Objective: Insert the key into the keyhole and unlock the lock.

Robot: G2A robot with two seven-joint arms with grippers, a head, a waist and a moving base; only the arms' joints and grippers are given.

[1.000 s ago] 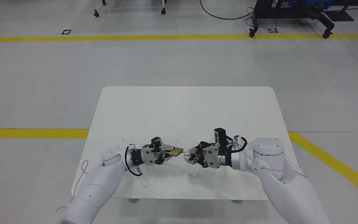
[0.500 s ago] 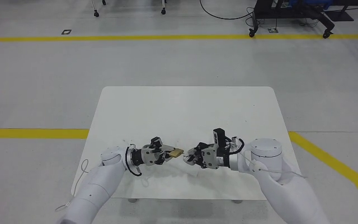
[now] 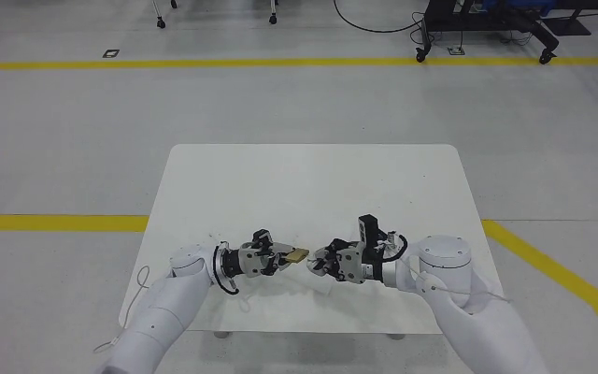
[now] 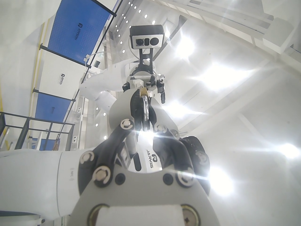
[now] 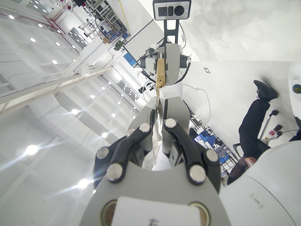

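Lock and key held end to end over the near part of the table (image 3: 374, 178)

The left gripper (image 3: 278, 254) is clamped on the brass lock (image 3: 296, 253) by its steel shackle (image 4: 145, 109), and the body juts out past the fingertips toward the other arm. Facing it, the right gripper (image 3: 319, 264) is pinched on the key (image 5: 157, 93) – the blade pokes out from between the closed fingers and its tip meets the lock's end face. Whether the tip has entered the keyhole cannot be told. The two grippers sit close together, almost in line.
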